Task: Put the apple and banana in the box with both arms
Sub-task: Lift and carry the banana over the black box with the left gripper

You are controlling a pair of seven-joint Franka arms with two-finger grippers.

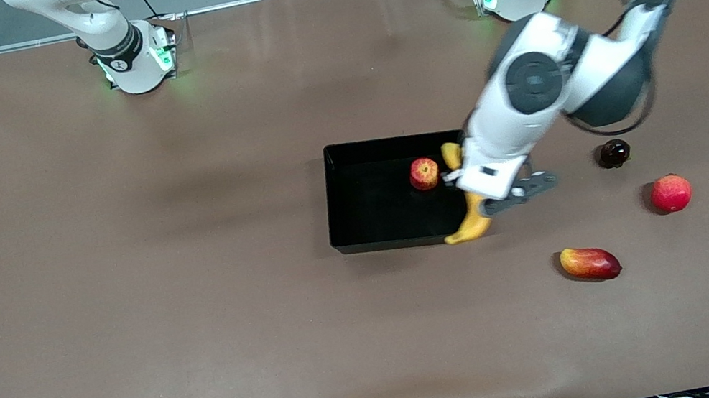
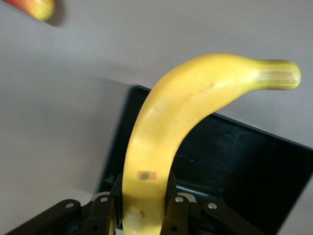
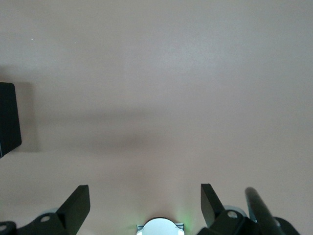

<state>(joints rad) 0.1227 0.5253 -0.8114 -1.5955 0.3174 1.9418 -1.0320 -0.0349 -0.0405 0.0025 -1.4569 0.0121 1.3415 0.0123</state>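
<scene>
1. Over the box's (image 1: 363, 245) end toward the left arm: left hand (image 1: 479, 195), clamped on the banana (image 1: 472, 222) near its middle.
2. Banana held up in the air, one tip poking out past the box wall nearest the front camera, the other tip showing above the box interior beside the apple (image 1: 424, 173).
3. Seen from the left wrist: banana (image 2: 190, 117) curving away from the fingers (image 2: 103, 215), stem end over bare counter, black box (image 2: 244, 166) under it.
4. Inside the box, toward the left arm's end: apple, resting on the black floor, red with yellowish streaks.
5. Off the box, toward the left arm's end of the counter (image 1: 125, 305): small dark round fruit (image 1: 613, 153), roughly level with the apple.
6. Nearer the front camera than the box and farther toward the left arm's end: pinkish-red round fruit (image 1: 671, 193).
7. Nearer still to the front camera than the box: oblong red-yellow fruit (image 1: 590, 262), lying on its side.
8. Well apart from the box, up near its own base: right hand (image 3: 145, 205), fingers spread wide, holding nothing, waiting over bare counter (image 3: 161, 98).
</scene>
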